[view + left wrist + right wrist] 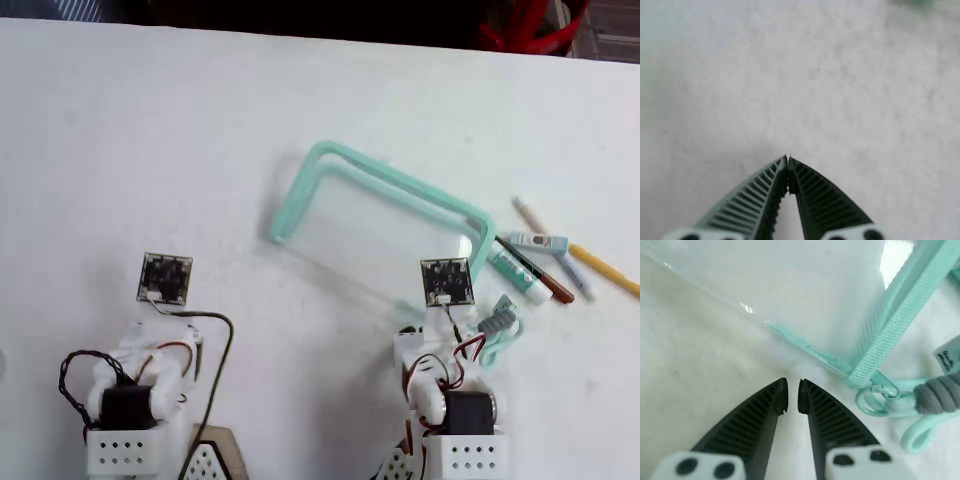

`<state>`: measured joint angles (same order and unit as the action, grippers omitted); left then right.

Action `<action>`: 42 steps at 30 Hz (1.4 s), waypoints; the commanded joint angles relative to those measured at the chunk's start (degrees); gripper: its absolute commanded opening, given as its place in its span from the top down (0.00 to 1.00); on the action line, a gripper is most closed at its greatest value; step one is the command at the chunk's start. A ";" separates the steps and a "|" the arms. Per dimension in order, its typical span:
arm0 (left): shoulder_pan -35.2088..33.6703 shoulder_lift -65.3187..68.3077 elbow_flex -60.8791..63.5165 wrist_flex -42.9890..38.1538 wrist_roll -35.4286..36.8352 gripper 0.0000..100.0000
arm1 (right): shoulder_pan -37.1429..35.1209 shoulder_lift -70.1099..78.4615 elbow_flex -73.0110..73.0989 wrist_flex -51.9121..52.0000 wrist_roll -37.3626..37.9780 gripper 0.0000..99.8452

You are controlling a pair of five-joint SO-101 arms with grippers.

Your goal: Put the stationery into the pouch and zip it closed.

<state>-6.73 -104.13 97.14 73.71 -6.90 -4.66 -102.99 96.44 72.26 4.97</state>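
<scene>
Pouch (390, 215): clear, teal-edged, flat on bench (150, 130), middle toward right edge; looks empty.
Stationery (545, 262): pens, pencil, tube in loose pile against pouch's right end, close to bench's right edge.
Right claw (792, 390): all but closed, thin slit, empty, just short of pouch corner; zip pull ring (879, 391) beside.
Left claw (788, 159): tips touching, empty, over bare bench.
Judgement: loading not begun.
Do well: spread right claw wide, take 1 pen mid-shaft; left claw pins pouch against sliding.
</scene>
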 commanded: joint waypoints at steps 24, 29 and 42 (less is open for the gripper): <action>-0.04 -0.40 -0.18 0.09 0.44 0.98 | -0.22 -0.31 0.35 0.48 0.62 0.95; -0.04 -0.40 -0.18 0.09 0.44 0.98 | -0.22 -0.31 0.35 0.48 0.62 0.95; -0.22 -0.40 -0.18 -22.51 0.26 0.98 | -0.13 -0.31 0.35 -8.40 0.62 0.95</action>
<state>-6.73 -104.13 97.14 60.18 -6.90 -4.66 -102.99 96.44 69.19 4.97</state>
